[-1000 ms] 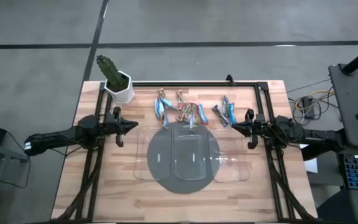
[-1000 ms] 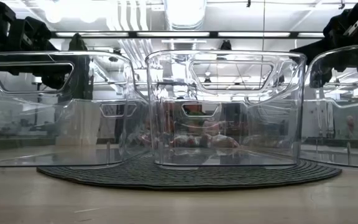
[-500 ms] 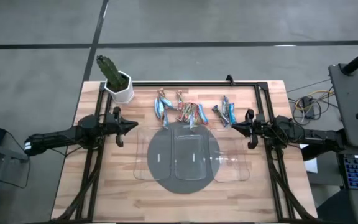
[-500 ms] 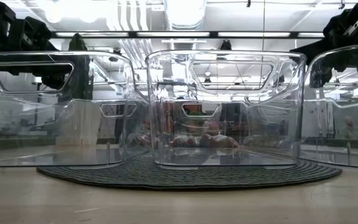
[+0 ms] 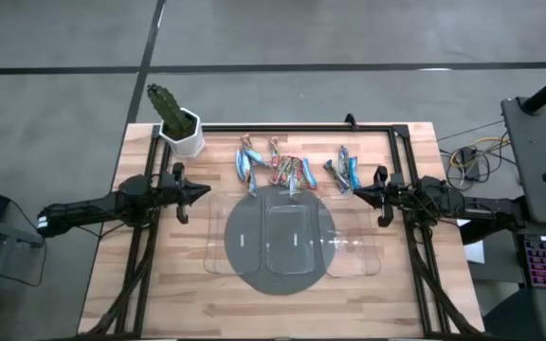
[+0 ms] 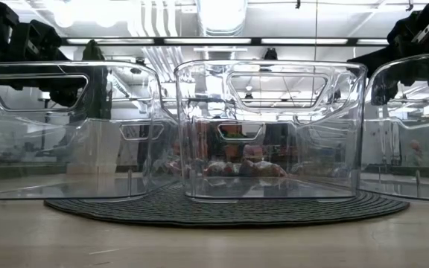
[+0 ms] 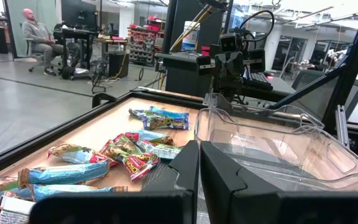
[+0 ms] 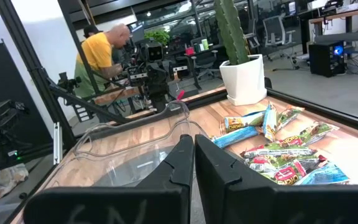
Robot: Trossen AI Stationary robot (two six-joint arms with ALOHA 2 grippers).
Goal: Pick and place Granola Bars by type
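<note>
- From above we see the whole wooden surface (image 5: 178, 284): the granola bars (image 5: 278, 169) lie scattered in the upper middle of the frame, just above three clear trays (image 5: 292, 232) set side by side on a round dark mat (image 5: 245, 270).
- A smaller group of blue bars (image 5: 346, 169) sits to the right of the main heap, close to the right tool (image 5: 356, 192).
- The left tool (image 5: 205, 192) hangs at the left edge of the trays, the right tool at their right edge; both have their fingers pressed together and hold nothing.
- A potted cactus (image 5: 173, 118) stands at the upper left corner of the surface.
- The low view gives us what the top view cannot: the height of the tray walls with their cut-out handles (image 6: 274, 85), and a few bars (image 6: 237, 168) seen dimly through the middle tray.
- The left wrist view shows us wrapper colours up close: light blue bars (image 7: 67, 173), red multicoloured ones (image 7: 132, 158), plus a seated person (image 7: 39, 31) far back in the room.
- The right wrist view shows us a person in a yellow shirt (image 8: 101, 53) behind the opposite arm, office chairs and desks beyond.
</note>
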